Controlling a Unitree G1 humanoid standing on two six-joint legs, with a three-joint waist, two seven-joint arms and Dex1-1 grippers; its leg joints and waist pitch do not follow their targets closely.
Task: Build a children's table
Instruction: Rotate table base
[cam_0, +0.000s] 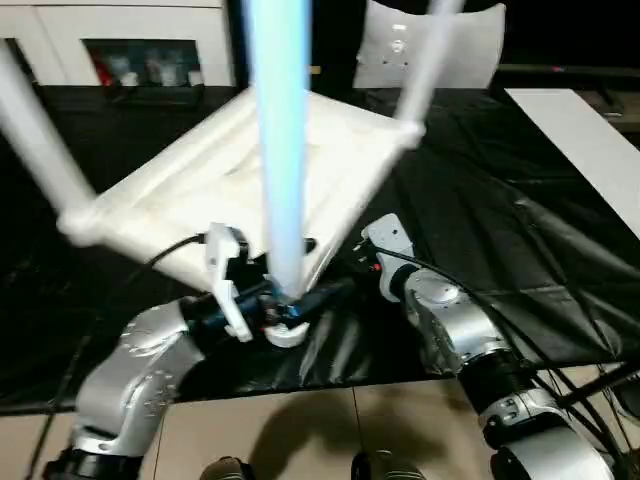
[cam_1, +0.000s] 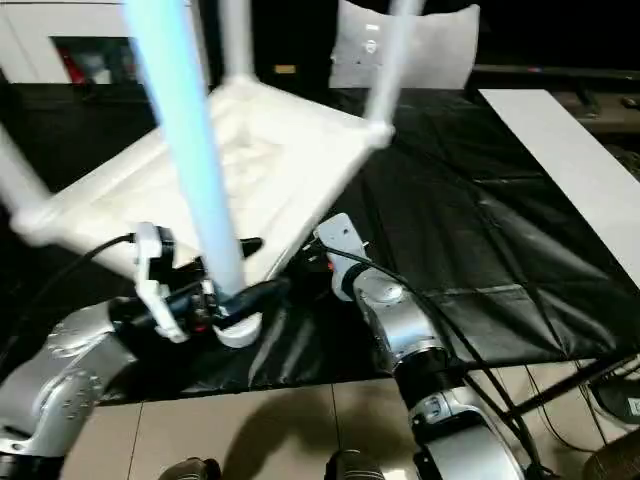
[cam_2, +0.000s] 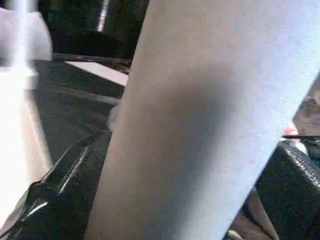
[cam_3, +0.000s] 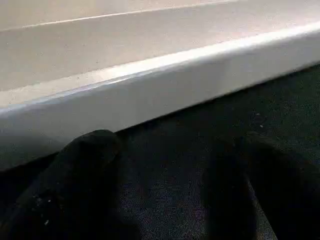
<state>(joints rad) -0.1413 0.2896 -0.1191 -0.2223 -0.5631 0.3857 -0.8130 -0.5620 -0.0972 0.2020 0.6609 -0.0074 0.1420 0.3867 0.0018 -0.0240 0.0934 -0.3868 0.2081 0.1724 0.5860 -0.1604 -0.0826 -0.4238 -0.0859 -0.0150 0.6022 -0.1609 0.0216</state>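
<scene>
Nearest to you, your left gripper (cam_0: 285, 305) is spread wide with the near leg (cam_0: 280, 130) standing right between its fingers, down at the leg's foot where it meets the near corner socket. In the left wrist view the leg looms huge just ahead of the fingers, so you're around it, though I can't say it's pinched.

That leg's long axis runs straight up from the claw. The left arm is clearly the one on it.

Your right gripper (cam_3: 165, 195) is also wide open, holding nothing, its fingers (cam_3: 75, 170) just short of the tabletop edge (cam_3: 165, 85) ahead.

Past both claws, the upside-down children's table (cam_0: 250, 170) lies on the black workbench (cam_0: 520, 250), with other legs rising from its far corners.
</scene>
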